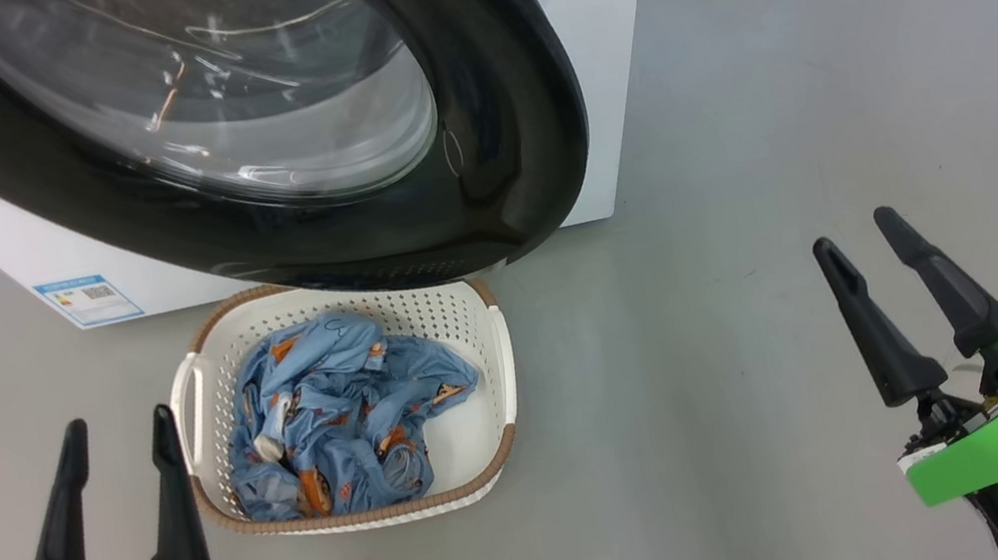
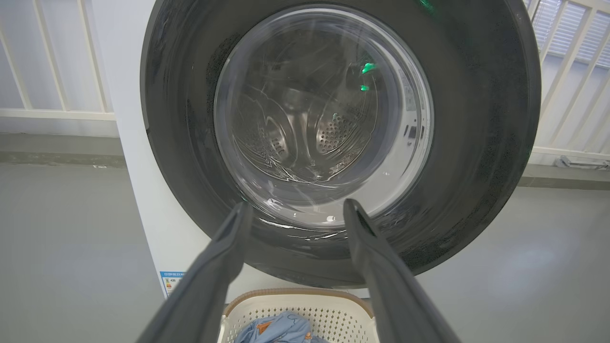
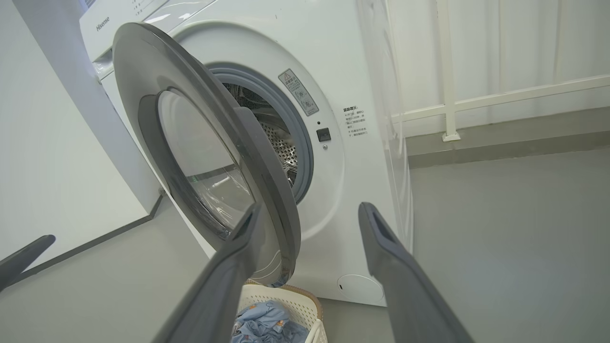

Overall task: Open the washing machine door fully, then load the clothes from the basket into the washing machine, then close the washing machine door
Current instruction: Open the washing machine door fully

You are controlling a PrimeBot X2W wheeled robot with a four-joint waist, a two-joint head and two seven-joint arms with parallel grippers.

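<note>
Washing machine, a white front-loader, stands on a grey floor and takes the upper left of the head view. Its door, black-rimmed with a bulging glass centre, hangs partly swung out. The right wrist view shows it almost edge-on at centre left, with the grey gasket and steel drum visible behind it. I judge it not yet fully open, so it bars the way from basket to drum.

The basket, cream with a brown rim, sits at lower centre of the head view, just in front of the machine, probably to keep the lift short. The clothes, a crumpled blue printed bundle, lie inside it.

The left gripper at lower left and the right gripper at lower right flank the basket. Both have their fingers spread and hold nothing. The left is just beside a basket handle, the right well apart.

The door's top and left run off the head view, and its lower rim covers the basket's far edge. The hinge is out of sight, so the door's angle is hard to judge. How many garments make up the bundle cannot be told. Print on the blue energy label is too small to read.
</note>
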